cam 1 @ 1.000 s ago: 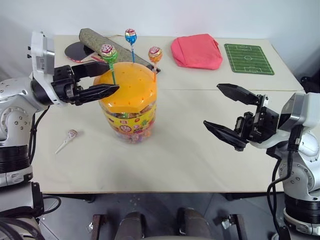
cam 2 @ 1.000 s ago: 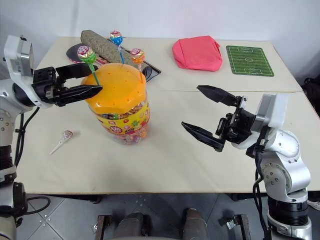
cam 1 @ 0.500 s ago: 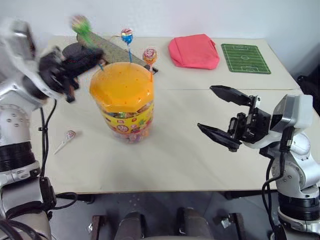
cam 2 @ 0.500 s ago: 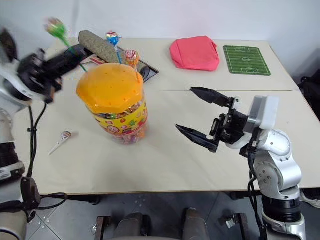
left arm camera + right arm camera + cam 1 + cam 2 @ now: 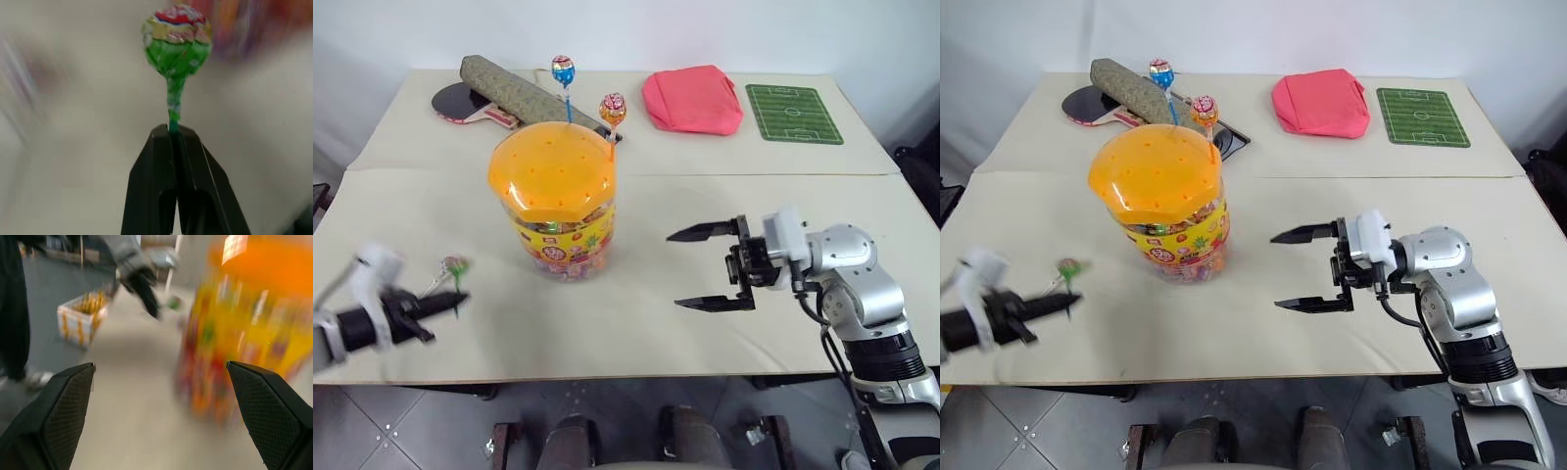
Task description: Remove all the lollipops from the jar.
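Down from above the jar's lid, the left gripper has swung to the near left corner of the table, carrying the green-wrapped lollipop with it; its two black fingers are clenched tight on the green stick, the candy head sticking out just past the tips. Close by on the tabletop there seems to be another lollipop lying near that held one, though the two blur together from above. The jar stands left of the table's middle, its orange lid in place, with the blue lollipop and the orange lollipop standing upright in the holes along its far rim. Meanwhile the right gripper has turned to point toward the jar, its fingers spread wide and holding nothing, hovering apart from it over the table's near middle.
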`<action>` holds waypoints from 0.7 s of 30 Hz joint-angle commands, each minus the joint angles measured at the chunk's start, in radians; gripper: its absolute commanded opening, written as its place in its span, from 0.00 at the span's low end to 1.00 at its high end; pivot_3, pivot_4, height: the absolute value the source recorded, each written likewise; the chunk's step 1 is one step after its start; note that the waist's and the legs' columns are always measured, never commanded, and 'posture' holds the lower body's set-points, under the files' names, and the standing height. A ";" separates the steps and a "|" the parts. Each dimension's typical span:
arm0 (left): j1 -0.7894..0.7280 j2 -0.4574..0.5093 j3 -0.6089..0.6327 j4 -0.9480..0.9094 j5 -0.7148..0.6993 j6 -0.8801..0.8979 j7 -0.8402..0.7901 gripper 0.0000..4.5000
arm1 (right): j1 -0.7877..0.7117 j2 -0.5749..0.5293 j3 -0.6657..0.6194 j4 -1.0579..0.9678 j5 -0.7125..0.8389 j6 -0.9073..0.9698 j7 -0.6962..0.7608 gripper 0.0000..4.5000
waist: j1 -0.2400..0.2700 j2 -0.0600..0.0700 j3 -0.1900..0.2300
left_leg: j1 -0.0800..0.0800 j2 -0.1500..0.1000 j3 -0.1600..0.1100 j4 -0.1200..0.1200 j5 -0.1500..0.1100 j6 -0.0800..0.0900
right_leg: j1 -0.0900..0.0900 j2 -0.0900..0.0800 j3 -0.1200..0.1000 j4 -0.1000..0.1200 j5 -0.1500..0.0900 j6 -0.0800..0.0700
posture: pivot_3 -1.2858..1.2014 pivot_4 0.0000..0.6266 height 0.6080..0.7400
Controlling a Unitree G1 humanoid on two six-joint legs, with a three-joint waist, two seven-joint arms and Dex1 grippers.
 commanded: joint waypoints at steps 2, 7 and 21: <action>0.024 -0.016 0.002 -0.046 0.062 -0.041 0.037 0.00 | 0.014 -0.010 -0.023 -0.025 -0.012 -0.025 -0.001 1.00 | 0.004 0.001 0.000 | 0.000 0.000 0.000 0.000 0.001 -0.002 | 0.000 0.000 0.000 0.000 0.000 -0.001 | 0.52 0.24 1.00; 0.021 -0.009 -0.008 -0.021 0.120 -0.118 0.011 0.11 | 0.029 -0.002 -0.043 -0.056 0.020 -0.001 -0.024 1.00 | 0.001 0.001 0.000 | 0.001 0.001 0.001 0.000 0.001 -0.002 | 0.000 0.000 0.001 0.000 0.000 -0.001 | 0.52 0.24 1.00; -0.275 -0.047 0.250 0.143 -0.204 -0.378 -0.384 0.97 | -0.243 0.198 -0.074 -0.141 0.112 0.462 -0.602 1.00 | -0.001 0.001 0.000 | -0.003 0.004 0.004 0.002 0.001 -0.003 | -0.008 0.001 0.000 0.005 -0.001 -0.002 | 0.52 0.24 1.00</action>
